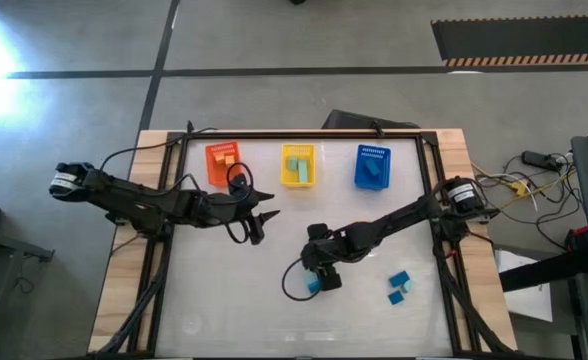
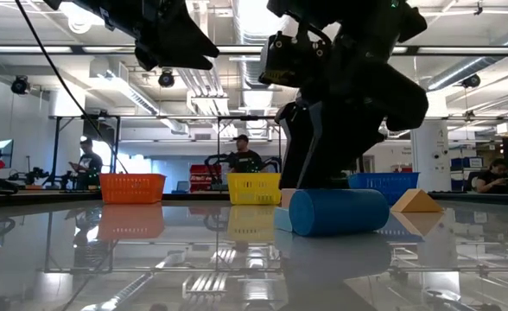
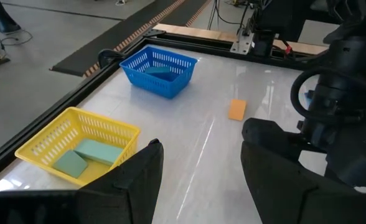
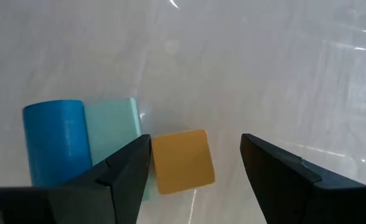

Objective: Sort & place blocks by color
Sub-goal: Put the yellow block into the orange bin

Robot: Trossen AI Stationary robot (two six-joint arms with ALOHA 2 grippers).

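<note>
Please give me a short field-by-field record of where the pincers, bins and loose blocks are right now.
left pincer: open, empty, near the orange plastic mesh bin
right pincer: open, over the small orange cube
beside cube: blue cylinder block, pale teal block
yellow plastic mesh bin: two teal blocks
blue plastic mesh bin: one teal-blue block
other loose pieces: blue and teal blocks

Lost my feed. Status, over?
Right end effector open over orange block. Left end effector open, empty, mid-table. Blue cylinder and teal block crowd it.
</note>
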